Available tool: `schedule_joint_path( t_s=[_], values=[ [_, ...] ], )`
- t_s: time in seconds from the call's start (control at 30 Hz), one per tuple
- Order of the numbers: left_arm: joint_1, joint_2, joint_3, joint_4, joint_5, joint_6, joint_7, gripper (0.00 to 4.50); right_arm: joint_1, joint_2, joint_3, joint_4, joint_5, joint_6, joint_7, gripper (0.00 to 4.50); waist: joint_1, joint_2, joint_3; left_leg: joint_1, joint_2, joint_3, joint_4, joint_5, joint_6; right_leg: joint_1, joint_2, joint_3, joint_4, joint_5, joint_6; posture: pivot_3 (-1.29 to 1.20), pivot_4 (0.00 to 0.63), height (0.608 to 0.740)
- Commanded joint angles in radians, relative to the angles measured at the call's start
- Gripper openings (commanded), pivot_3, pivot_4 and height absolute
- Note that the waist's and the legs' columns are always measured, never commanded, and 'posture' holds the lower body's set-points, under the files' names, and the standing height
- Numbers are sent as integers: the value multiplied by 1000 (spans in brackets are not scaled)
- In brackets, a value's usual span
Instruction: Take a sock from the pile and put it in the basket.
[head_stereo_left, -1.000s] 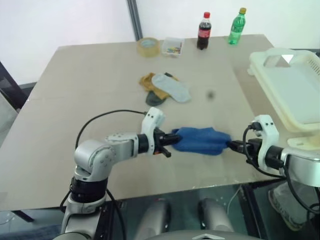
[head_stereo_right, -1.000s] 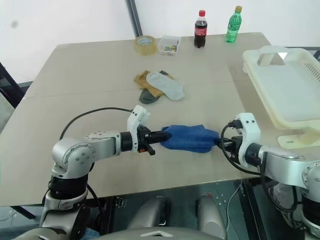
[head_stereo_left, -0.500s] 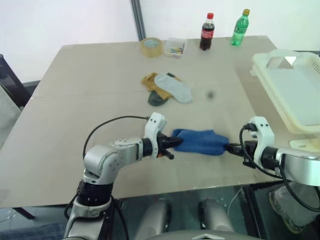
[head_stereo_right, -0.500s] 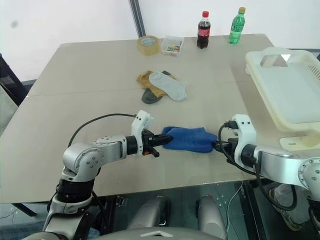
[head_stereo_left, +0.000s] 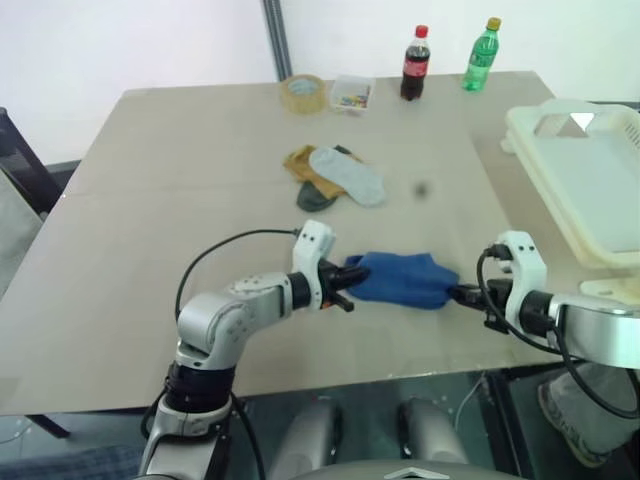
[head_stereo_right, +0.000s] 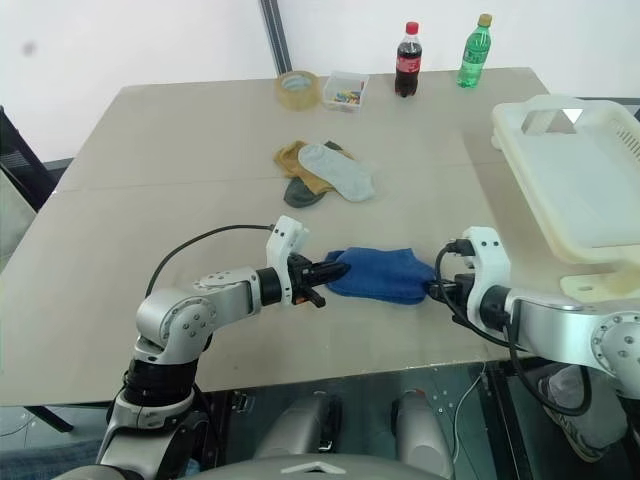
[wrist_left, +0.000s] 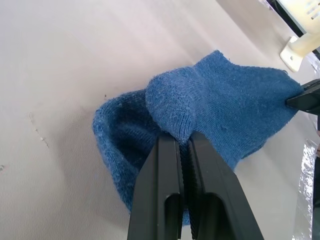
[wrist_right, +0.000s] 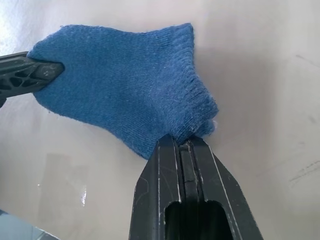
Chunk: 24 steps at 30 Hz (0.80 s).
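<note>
Both hands are clamped on the same blue sock (head_stereo_left: 400, 279): the left hand (head_stereo_left: 347, 287) pinches one end with its fingers squeezed together, and the right hand (head_stereo_left: 462, 294) has the cuff end nipped the same way. Compared with a second ago the sock looks less stretched, bunching up a little in the middle as the left hand has crept in toward the right one, so I'd guess a handoff or regrip is coming, not a carry yet. Both forearms reach in nearly level from the lower left and lower right of the frame, hands facing each other just over the table (head_stereo_left: 180, 200). The rest of the pile (head_stereo_left: 335, 175) sits up at centre frame, well apart. The basket (head_stereo_left: 585, 180) waits at the right edge, with no sock visible in it.
</note>
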Motion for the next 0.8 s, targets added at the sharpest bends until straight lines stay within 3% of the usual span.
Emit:
schedule_joint_path(
  t_s=[0.03, 0.3, 0.33, 0.37, 0.53, 0.63, 0.8],
  values=[
    [-9, 2, 7, -25, -3, -9, 3, 18, -20, 0, 12, -17, -3, -21, 13, 0, 0, 0, 0, 0, 0, 0, 0, 0, 0, 0, 0, 0, 0, 0, 0, 0, 150, 740],
    [-15, 1, -4, -21, 2, -8, 3, 18, -35, 4, 44, -24, -9, -24, 33, 0, 0, 0, 0, 0, 0, 0, 0, 0, 0, 0, 0, 0, 0, 0, 0, 0, 150, 740],
    [-16, 1, -5, -18, 4, -10, 3, 0, -37, 4, 46, -23, -11, -23, 40, 560, 0, 0, 0, 0, 0, 0, 0, 0, 0, 0, 0, 0, 0, 0, 0, 0, 150, 740],
    [-19, 1, -6, -14, 7, -13, 2, 0, -39, 2, 45, -23, -15, -23, 44, 712, 0, 0, 0, 0, 0, 0, 0, 0, 0, 0, 0, 0, 0, 0, 0, 0, 150, 740],
    [-18, 3, -9, -11, 12, -17, -4, 0, -35, -47, 20, -32, -15, -8, 75, 2842, 0, 0, 0, 0, 0, 0, 0, 0, 0, 0, 0, 0, 0, 0, 0, 0, 150, 740],
    [-13, 6, -11, -14, 8, -12, -8, 0, -61, -85, -5, -42, -84, 6, 151, 2842, 0, 0, 0, 0, 0, 0, 0, 0, 0, 0, 0, 0, 0, 0, 0, 0, 150, 740],
    [-10, 14, -22, -9, 13, -22, -17, 0, -204, -55, 99, -94, -506, -24, 348, 2842, -2, 0, 0, 1, 1, 0, 0, 0, 0, 0, 1, 0, 0, 0, 0, 0, 150, 740]
  ],
)
